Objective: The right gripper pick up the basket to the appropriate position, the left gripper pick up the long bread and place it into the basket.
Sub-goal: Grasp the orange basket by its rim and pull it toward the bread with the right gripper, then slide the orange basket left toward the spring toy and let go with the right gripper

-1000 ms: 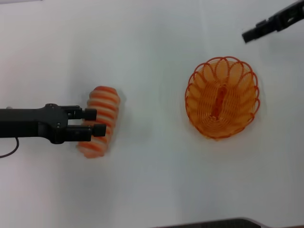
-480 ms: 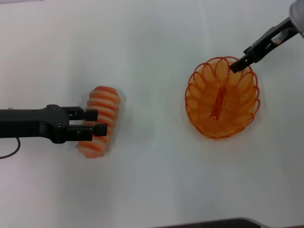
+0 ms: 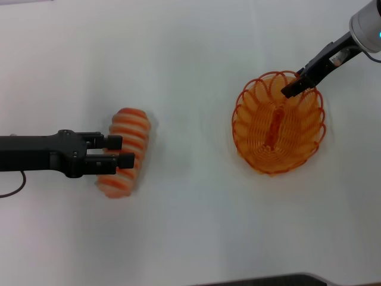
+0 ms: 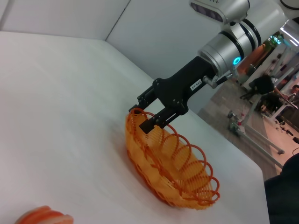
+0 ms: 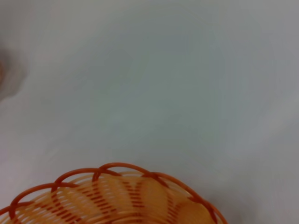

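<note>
At the lower left of the head view, the left hand (image 3: 124, 151) reaches in from the left edge, its two fingers spread over the long bread (image 3: 126, 152), which lies on the white table (image 3: 178, 226). Farther off, at the upper right, the basket (image 3: 278, 122) sits on the table. The right hand (image 3: 292, 89) comes down over its far rim, fingers parted with one inside and one outside the looped wire (image 4: 146, 122).
</note>
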Robot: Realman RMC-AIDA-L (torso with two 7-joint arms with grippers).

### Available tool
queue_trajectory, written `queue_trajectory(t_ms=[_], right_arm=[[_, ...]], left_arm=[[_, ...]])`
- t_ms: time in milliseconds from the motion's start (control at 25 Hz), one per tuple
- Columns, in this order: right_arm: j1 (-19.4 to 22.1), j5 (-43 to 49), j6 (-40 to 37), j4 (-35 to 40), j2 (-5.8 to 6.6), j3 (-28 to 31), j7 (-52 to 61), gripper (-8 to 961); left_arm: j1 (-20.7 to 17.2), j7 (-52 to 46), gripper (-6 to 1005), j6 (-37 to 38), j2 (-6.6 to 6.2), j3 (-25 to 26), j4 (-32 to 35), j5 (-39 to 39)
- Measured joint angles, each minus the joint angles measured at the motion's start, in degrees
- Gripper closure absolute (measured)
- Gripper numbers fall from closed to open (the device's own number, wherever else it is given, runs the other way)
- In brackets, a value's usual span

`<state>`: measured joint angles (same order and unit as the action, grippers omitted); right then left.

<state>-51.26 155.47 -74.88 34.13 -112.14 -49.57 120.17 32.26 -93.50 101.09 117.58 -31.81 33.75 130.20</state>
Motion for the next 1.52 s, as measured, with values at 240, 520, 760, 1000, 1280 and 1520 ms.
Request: queue_trajectory(t_ms=[240,520,760,1000,1280,1520], right_arm=[[0.3,-0.1,-0.4,-0.4,-0.01,0.0,-0.2,470],[0.9,-1.1,-0.9,-0.9,0.14,1.6,-0.3,671],[2.3,-3.8,-4.7,-0.2,0.88,6.1,-0.1,801],[6.6,-11.4,-8.2,0.0,1.93,13.8,1.1,868],[14.1,-23.2,-7.4,0.0,-0.85,16.4,3.6,876],[19.5,-31.5,-4.3,-1.0,-4.83,18.5,3.7,876]], left_arm=[[0.0,0.0,277,-0.1,0.02,0.0,0.0,0.0],[-0.3,0.0,277,-0.1,0.1,0.0,0.0,0.0],[-0.4,0.0,276,-0.2,0.11,0.0,0.0,0.0],[-0.2,0.3,276,-0.3,-0.05,0.0,0.0,0.1],[0.3,0.4,276,-1.0,-0.34,1.1,0.2,0.0],[0.9,0.4,277,-1.8,-0.6,1.5,0.2,-0.1]])
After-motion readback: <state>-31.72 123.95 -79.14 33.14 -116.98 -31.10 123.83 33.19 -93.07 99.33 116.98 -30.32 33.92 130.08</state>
